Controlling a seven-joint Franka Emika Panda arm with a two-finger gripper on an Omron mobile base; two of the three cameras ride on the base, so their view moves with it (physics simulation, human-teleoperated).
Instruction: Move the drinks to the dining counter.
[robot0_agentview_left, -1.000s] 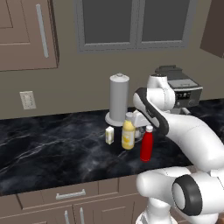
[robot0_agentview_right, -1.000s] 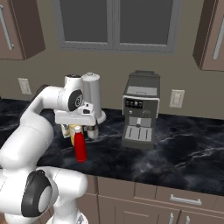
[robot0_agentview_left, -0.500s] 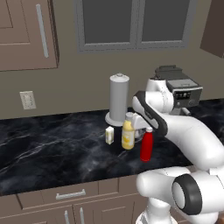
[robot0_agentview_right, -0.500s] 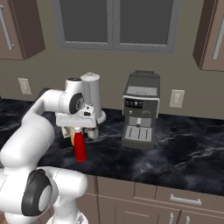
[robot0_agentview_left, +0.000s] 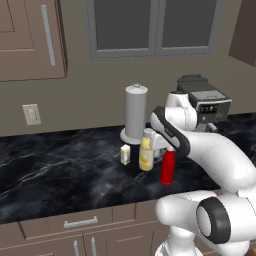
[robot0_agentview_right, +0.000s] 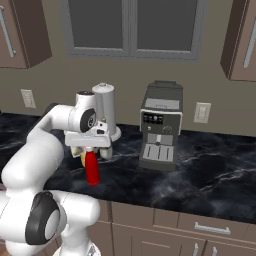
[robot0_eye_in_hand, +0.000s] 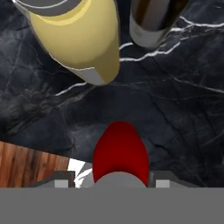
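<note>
behind red bottle (robot0_agentview_left: 168, 167): juice bottle (robot0_agentview_left: 146, 154), paper-towel cylinder (robot0_agentview_left: 136, 114)

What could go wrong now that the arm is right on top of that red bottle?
The fingers sit around the top of the red bottle; a grip that high on the narrow top may let it slip or swing when lifted. The yellow juice bottle stands close beside it, so a tilted lift could knock it over. The paper-towel cylinder rises just behind, and the arm might brush it.
</note>
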